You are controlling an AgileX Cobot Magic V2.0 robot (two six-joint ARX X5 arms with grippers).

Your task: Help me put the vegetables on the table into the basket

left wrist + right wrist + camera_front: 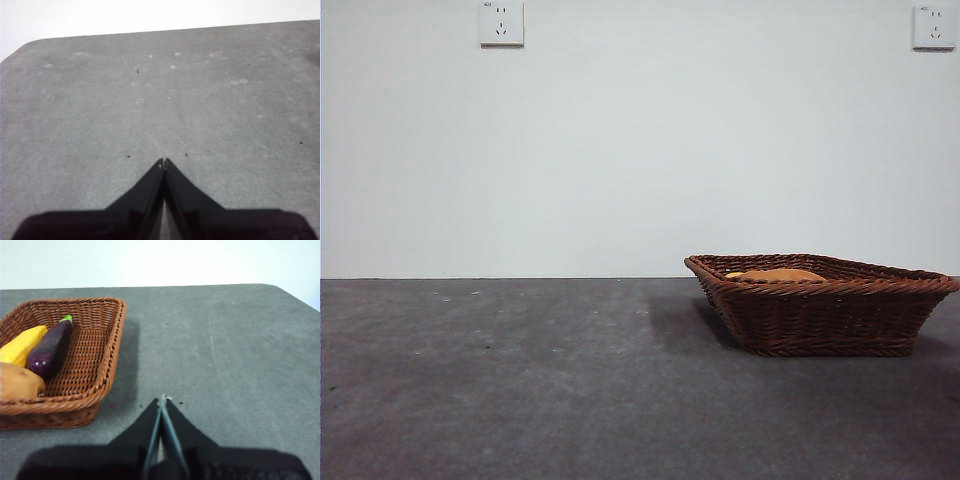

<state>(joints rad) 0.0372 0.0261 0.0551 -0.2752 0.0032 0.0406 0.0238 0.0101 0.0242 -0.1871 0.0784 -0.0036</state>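
Right pincer closed, jaw tips pressed together, nothing between them, hanging over bare surface just beside the basket. Left pincer also closed and empty, over open grey surface, near a rounded surface corner, no objects close to it.

Basket holds all three vegetables: eggplant lies lengthwise along the middle of the basket floor, green stem toward the far wall; corn cob lies touching the eggplant's side, on the side away from the right pincer; potato sits against the basket's near wall, touching the eggplant's blunt end. Nothing lies between the right pincer and the basket wall.

Front view: neither arm shows. Basket sits toward the right edge of the surface, and only the top of the potato and a bit of the corn peek over the braided rim; eggplant is hidden behind the wall there.

Surface is dark grey, matte, with pale speckles and faint scuff marks. Plain white wall behind, with two wall sockets high up, one left and one at the right edge.
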